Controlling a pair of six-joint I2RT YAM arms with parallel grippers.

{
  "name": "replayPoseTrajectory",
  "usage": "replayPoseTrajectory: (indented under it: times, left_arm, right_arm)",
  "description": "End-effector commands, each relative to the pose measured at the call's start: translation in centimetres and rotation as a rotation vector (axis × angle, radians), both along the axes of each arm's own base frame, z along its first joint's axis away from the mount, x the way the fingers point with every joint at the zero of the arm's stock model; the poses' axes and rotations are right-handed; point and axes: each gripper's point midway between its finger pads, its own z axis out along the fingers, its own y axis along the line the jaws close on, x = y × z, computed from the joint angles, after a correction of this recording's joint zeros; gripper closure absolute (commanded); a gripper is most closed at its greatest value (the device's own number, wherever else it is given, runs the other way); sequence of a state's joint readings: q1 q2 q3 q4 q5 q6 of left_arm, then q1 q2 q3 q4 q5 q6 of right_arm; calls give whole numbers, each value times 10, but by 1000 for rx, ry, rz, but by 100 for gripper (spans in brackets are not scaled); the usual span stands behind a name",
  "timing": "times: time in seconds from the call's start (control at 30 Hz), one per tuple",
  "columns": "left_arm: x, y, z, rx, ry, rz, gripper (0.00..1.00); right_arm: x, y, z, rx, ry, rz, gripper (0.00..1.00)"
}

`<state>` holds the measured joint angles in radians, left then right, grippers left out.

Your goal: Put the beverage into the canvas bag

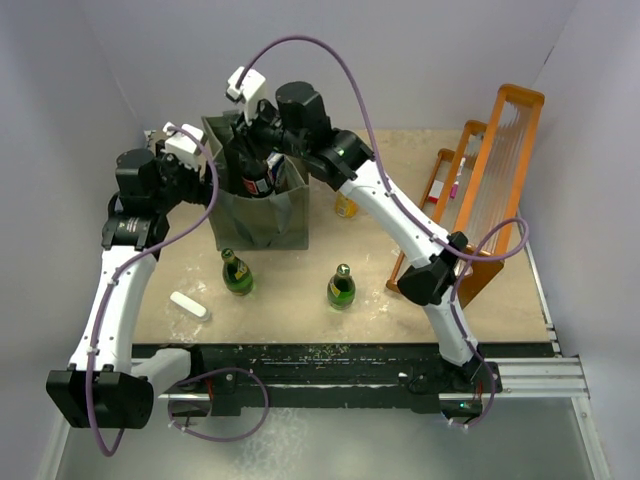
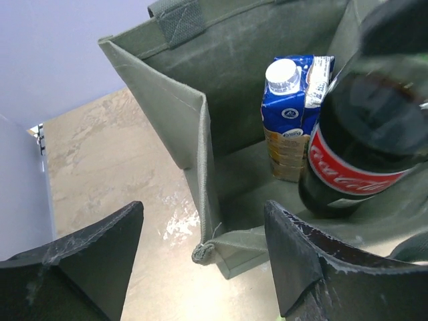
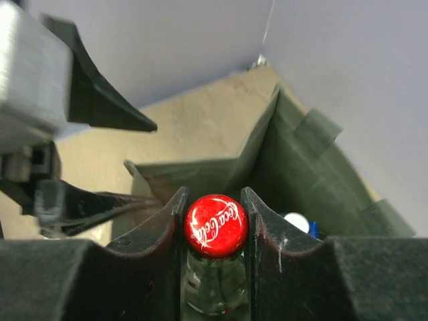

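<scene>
While right jaws grip it, the beverage [image 2: 368, 134] reads Coca-Cola.

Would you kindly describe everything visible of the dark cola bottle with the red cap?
The dark cola bottle is glossy, filled with near-black drink, with a red-and-white label and a red cap. The right gripper is shut on its top, fingers flanking the cap. Its body is inside the olive-green canvas bag, beside a blue-and-yellow carton; whether it rests on the bag's floor is unclear.
</scene>
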<state>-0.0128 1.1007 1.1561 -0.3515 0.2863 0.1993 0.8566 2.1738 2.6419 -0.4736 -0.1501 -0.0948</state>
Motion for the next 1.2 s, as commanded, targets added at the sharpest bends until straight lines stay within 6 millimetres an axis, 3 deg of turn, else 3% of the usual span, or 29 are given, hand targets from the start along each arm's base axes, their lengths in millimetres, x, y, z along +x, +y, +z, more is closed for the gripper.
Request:
replayPoseTrajectory:
  times: [0.0,0.33,0.7,1.03,1.17]
  left_arm:
    - [-1,-1,7,-49,-40,7,25]
    - [-4,-3,2,-74,-50,1,29]
    - [-3,-5,0,-73,-46,-8,30]
    - [-7,-8,-2,-64,-66,-34,31]
    - [-7,-5,-2,-64,-68,-21,37]
  right_arm:
    - [-26,-41,125,251,-215,11,100]
    - [-10,-49,65,101,-173,-15,100]
    - [7,-73,32,2,-172,-80,100]
    - [24,-83,-14,-103,-138,-145,100]
    - [34,-92,-24,-150,-154,-204,100]
